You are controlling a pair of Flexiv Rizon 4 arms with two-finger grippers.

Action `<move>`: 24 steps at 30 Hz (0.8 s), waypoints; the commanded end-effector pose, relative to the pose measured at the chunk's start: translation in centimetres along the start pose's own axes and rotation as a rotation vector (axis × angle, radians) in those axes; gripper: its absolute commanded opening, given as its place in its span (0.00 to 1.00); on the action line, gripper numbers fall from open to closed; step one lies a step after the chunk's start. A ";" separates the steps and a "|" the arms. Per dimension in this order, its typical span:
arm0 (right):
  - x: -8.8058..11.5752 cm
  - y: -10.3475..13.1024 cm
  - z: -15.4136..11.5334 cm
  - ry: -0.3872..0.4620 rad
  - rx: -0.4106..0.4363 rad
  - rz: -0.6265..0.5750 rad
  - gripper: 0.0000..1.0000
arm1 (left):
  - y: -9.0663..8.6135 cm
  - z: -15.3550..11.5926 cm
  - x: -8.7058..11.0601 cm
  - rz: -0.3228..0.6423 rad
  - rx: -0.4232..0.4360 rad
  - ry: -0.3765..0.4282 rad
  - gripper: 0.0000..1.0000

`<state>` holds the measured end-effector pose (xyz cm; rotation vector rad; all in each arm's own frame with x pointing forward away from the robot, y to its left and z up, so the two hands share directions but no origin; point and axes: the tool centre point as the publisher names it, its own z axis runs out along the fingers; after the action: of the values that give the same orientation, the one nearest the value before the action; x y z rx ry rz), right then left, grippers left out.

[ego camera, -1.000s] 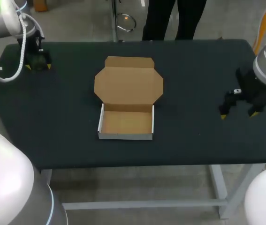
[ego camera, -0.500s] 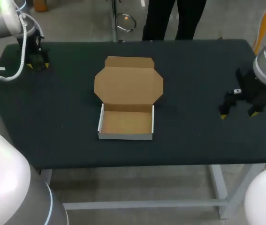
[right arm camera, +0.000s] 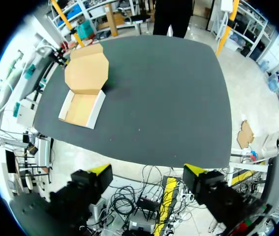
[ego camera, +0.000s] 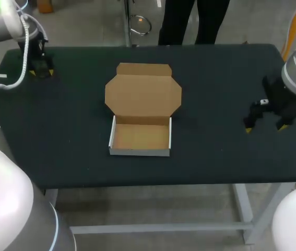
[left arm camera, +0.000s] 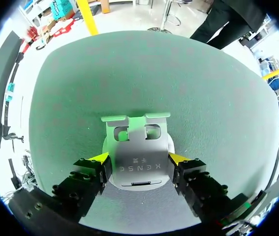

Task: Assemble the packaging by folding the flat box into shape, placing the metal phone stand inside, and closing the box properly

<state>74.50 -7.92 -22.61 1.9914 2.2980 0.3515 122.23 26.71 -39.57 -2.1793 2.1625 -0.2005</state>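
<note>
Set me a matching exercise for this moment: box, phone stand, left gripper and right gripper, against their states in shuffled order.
1 box
2 phone stand
3 left gripper
4 right gripper

A jaws apart, nothing between them
B grey metal, clamped from two sides
C cardboard, tray formed, lid laid back open
D jaws shut on a round base

Pairs: 1-C, 2-B, 3-D, 4-A
</note>
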 end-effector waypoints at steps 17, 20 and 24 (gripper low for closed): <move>0.4 -0.6 0.2 0.025 -0.064 -0.044 1.00 | 5.1 -4.1 1.3 0.017 0.027 0.012 0.00; 1.0 -0.1 0.2 0.052 -0.103 -0.134 1.00 | 6.3 -4.7 1.8 0.025 0.023 0.013 0.00; 1.4 0.3 0.5 0.101 -0.157 -0.233 1.00 | 8.0 -5.3 2.5 0.036 0.013 0.022 0.00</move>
<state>75.60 -6.12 -22.18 1.7341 2.4730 0.4605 117.69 25.00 -36.40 -2.1937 2.2642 -0.1659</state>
